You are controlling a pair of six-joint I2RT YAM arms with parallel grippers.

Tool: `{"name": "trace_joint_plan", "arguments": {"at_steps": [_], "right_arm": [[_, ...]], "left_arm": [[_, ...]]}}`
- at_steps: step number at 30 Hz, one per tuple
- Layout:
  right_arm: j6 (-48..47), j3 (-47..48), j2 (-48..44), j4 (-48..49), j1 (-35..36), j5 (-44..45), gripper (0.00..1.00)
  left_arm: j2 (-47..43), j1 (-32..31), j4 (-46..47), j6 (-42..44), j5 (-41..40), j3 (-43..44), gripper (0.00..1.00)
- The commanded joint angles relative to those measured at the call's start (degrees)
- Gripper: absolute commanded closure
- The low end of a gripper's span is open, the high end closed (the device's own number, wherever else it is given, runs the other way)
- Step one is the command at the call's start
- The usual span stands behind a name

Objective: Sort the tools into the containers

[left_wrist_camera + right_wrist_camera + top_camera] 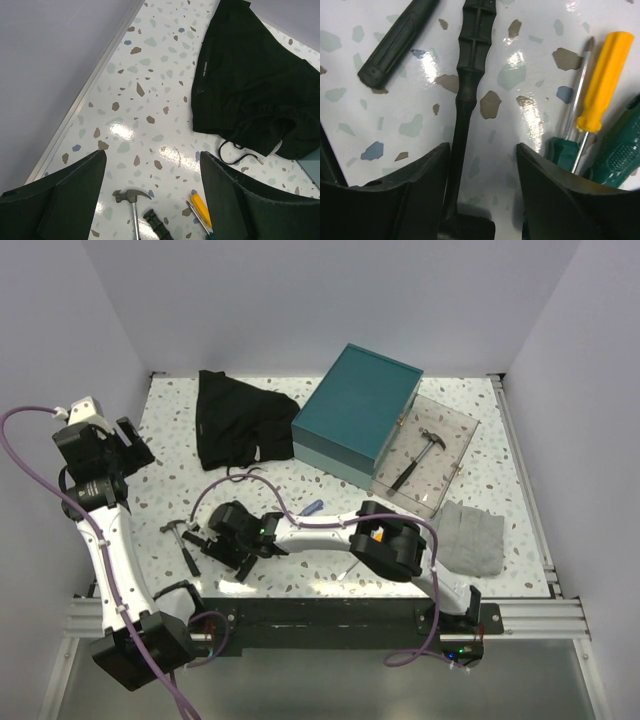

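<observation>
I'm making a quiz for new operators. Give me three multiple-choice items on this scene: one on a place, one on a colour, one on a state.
1. The hammer in a container lies in: A teal case; B clear box; C black bag.
2. Handle colour of the screwdriver beside the green handle: A yellow; B pink; C white.
3. The right gripper is: A shut on a screwdriver; B open astride a black ribbed handle; C gripping cloth.
B, seen through its clear walls; A, right wrist view; B, fingers apart, flanking it.
</observation>
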Motion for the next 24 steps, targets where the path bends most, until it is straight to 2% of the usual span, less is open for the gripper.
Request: {"name": "trace_joint_plan", "arguments": {"at_steps": [1, 2, 3, 4, 6, 8, 10, 12, 15, 19, 24], "right_arm": [[-1.4, 1.6, 0.6, -0.2, 0.8, 3.1, 0.59], [-1.4, 1.6, 0.3, -0.4, 0.8, 2.8, 0.76], [-2.9, 1.7, -0.1, -0.9, 0.8, 2.4, 0.81], [-3.4, 1.9, -1.6, -1.2, 0.8, 2.1, 0.91], [-4.1, 2.1, -3.7, -2.3, 0.6, 2.3, 1.00], [-4.2, 3.6, -7.9, -4.3, 0.1, 2.2, 1.00], [-2.2, 5.9, -11.3, -8.0, -2.6, -2.0, 1.00], [2.2, 6.5, -17.2, -8.2, -6.7, -7.6, 1.00], [8.5, 8.6, -22.9, -10.0, -13.2, -11.0, 1.00], [15.9, 5.4, -31.3, -10.8, -23.0, -4.3, 1.00], [19.7, -0.4, -41.7, -13.0, -38.6, 10.2, 1.00]], "left_arm": [[0.6, 0.0, 0.8, 0.0, 1.4, 0.5, 0.20], [0.9, 0.0, 0.8, 0.0, 1.8, 0.7, 0.20], [1.2, 0.0, 0.8, 0.0, 2.3, 0.8, 0.20], [1.8, 0.0, 0.8, -0.1, 2.7, 1.3, 0.20], [2.6, 0.0, 1.1, -0.5, 3.4, 1.7, 0.20], [3.7, 0.0, 2.1, -0.6, 4.3, 2.4, 0.21], [5.0, -0.1, 2.7, -0.9, 5.8, 3.3, 0.22], [6.0, -0.1, 4.4, -1.1, 8.0, 3.5, 0.23], [7.4, -0.2, 7.1, -1.4, 11.2, 3.4, 0.25], [10.6, -4.0, 6.8, -1.7, 10.1, 4.6, 0.27], [13.0, -8.3, 5.9, -1.3, 9.9, 2.3, 0.27]]}}
